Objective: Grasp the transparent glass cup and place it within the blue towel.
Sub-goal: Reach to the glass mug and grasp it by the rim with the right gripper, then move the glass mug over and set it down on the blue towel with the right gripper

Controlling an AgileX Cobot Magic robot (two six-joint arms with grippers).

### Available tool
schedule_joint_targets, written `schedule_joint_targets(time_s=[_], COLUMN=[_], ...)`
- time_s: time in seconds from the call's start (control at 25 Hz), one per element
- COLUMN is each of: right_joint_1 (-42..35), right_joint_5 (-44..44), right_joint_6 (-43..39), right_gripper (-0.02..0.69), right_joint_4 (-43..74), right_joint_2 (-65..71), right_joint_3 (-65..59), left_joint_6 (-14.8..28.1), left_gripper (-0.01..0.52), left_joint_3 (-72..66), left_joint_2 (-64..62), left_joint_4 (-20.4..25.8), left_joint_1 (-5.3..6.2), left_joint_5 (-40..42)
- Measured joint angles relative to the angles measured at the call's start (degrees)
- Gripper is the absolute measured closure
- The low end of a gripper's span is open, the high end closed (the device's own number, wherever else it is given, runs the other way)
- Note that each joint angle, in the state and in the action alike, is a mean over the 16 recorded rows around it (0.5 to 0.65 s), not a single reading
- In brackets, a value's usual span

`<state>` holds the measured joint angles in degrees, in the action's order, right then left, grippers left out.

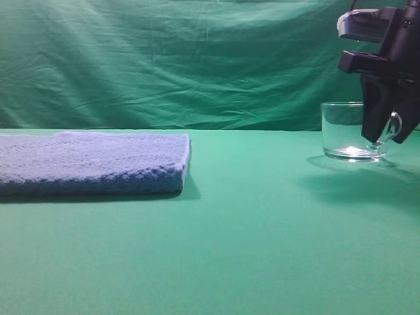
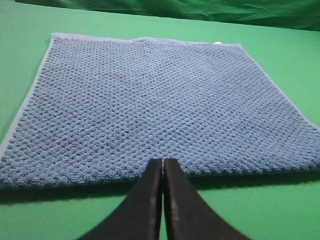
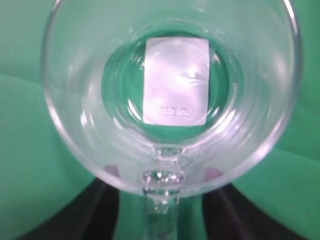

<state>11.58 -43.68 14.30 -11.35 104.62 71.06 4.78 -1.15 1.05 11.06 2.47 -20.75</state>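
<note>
The transparent glass cup (image 1: 342, 131) stands upright on the green table at the right. Seen from above, the glass cup (image 3: 175, 60) shows a white label under its base, and its handle (image 3: 161, 200) points toward the camera. My right gripper (image 3: 162, 174) straddles that handle, one dark finger (image 3: 102, 210) on each side with a strip of green showing between finger and glass. It is open. The blue towel (image 1: 92, 164) lies flat at the left. Just short of the towel's (image 2: 150, 100) near edge, my left gripper (image 2: 163, 162) is shut and empty.
A green cloth backdrop (image 1: 170, 59) hangs behind the table. Bare green tabletop (image 1: 256, 197) lies between towel and cup. The left arm does not show in the exterior high view.
</note>
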Motion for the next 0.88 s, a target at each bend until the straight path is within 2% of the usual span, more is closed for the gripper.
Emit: schedule_joint_targets(time_s=[0.2,0.4,0.68,0.88], right_joint_1=[4.4,12.0,23.5,28.6], right_joint_5=[-4.1,-6.7,-7.1,-5.8], right_joint_6=[0.0,0.0,0.4,0.7], right_gripper=[0.562,0.562,0.562,0.558], right_joint_4=[0.2,1.5,5.3,8.0], right_joint_2=[0.2,2.9,12.4,20.8], right_joint_3=[6.9,16.4,30.6,38.9], left_joint_6=[0.0,0.0,0.0,0.0], left_gripper=[0.514,0.514,0.514,0.514], left_joint_3=[0.0,0.0,0.0,0.0], left_joint_2=[0.0,0.0,0.0,0.0], left_joint_4=[0.0,0.0,0.0,0.0], left_joint_1=[0.00,0.00,0.00,0.00], left_joint_5=[0.0,0.0,0.0,0.0])
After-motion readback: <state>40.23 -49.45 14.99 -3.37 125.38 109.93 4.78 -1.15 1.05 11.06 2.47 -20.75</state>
